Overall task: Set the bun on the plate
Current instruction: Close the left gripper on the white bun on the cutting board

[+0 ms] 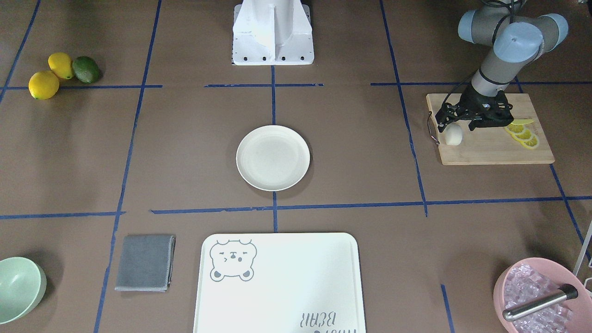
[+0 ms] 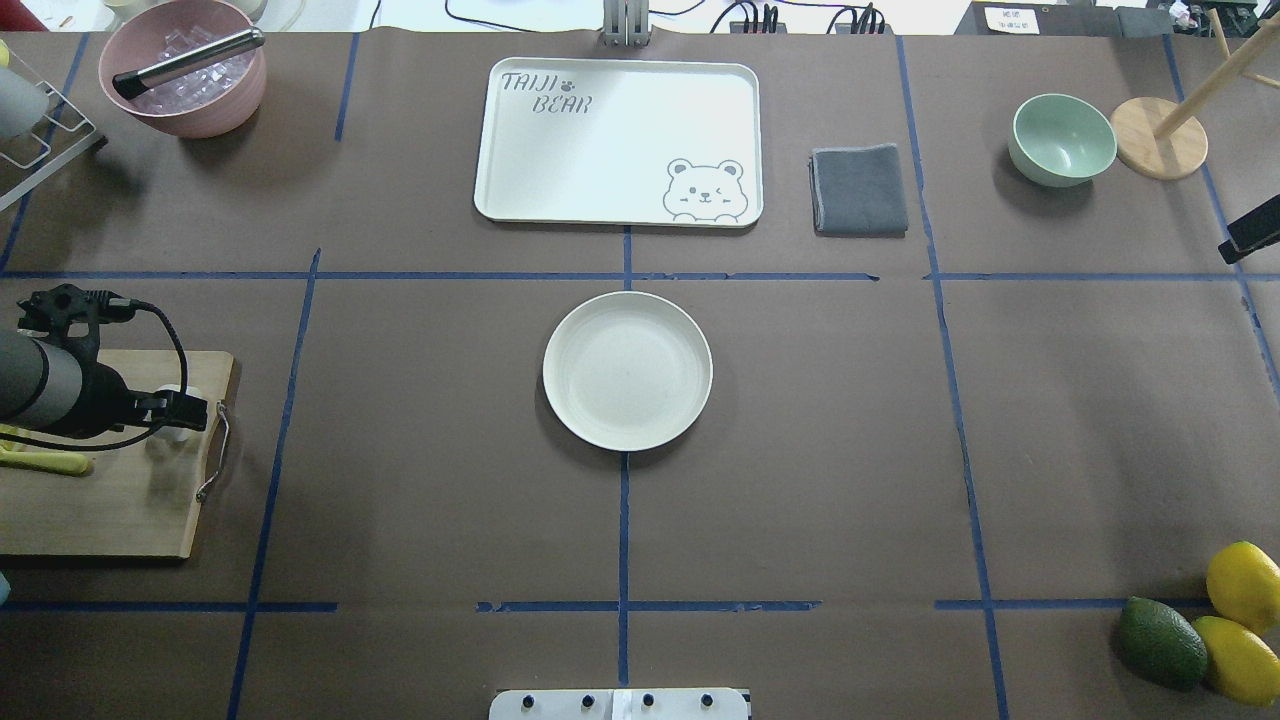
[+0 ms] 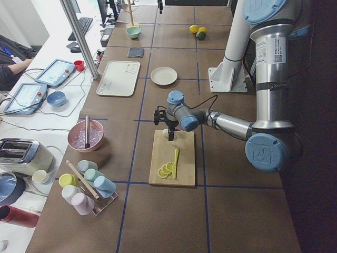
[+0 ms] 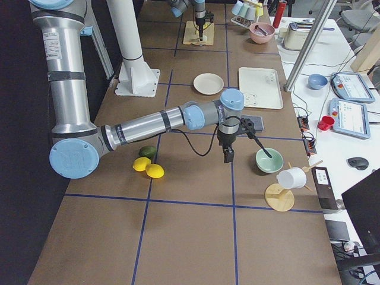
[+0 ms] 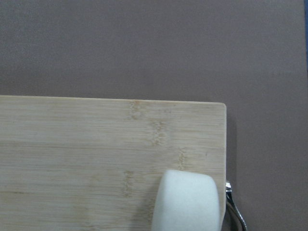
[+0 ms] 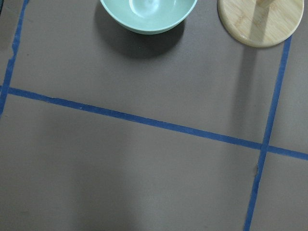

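The small white bun (image 1: 453,134) stands on a wooden cutting board (image 1: 490,150), near the board's handle end. My left gripper (image 1: 458,125) hangs right over it, open, one black finger on each side of it. In the left wrist view the bun (image 5: 186,203) fills the bottom edge, close to the board's corner. The round cream plate (image 1: 273,157) lies bare at the table's middle, far from the bun; it also shows in the overhead view as the plate (image 2: 627,370). My right gripper (image 2: 1250,232) shows only as a black tip at the edge of the overhead view; it is open.
Lemon slices (image 1: 523,134) lie on the board beside the left gripper. A bear-printed tray (image 1: 277,282), a grey cloth (image 1: 145,262), a mint bowl (image 1: 18,289) and a pink bowl of ice (image 1: 539,296) line the far side. Lemons and an avocado (image 1: 60,74) sit by the right arm.
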Robot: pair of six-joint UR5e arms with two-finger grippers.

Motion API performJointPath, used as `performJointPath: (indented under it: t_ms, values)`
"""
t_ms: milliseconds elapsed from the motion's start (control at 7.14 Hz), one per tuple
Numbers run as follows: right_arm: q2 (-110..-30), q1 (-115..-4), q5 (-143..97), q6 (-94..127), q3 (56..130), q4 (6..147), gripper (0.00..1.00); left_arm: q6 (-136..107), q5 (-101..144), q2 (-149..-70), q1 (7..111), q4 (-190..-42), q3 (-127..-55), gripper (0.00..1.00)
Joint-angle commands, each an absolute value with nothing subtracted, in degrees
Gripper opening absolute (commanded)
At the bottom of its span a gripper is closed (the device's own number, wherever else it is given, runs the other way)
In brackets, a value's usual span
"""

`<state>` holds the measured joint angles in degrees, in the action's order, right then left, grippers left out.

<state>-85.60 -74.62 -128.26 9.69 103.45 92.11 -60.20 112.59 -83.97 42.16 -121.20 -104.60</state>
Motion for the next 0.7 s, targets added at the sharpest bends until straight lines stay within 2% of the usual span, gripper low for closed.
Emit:
performJointPath:
  t_ms: [0,280,560]
  values:
    - [-85.6,-74.6,-128.6,9.8,103.5,92.1,1.00,-60.4,112.6,-83.9,42.1,-121.2,-104.6,0.76]
    - [-85.6,-74.6,-128.7,10.3,103.5,92.0,1.00,-60.4,112.6,-84.0,42.1,-121.3,-104.9,0.57]
    - [-85.6,-74.6,-129.7,10.5,103.8,92.0,1.00,-60.4,112.4,-84.0,42.1,-121.3,-104.7,0.45]
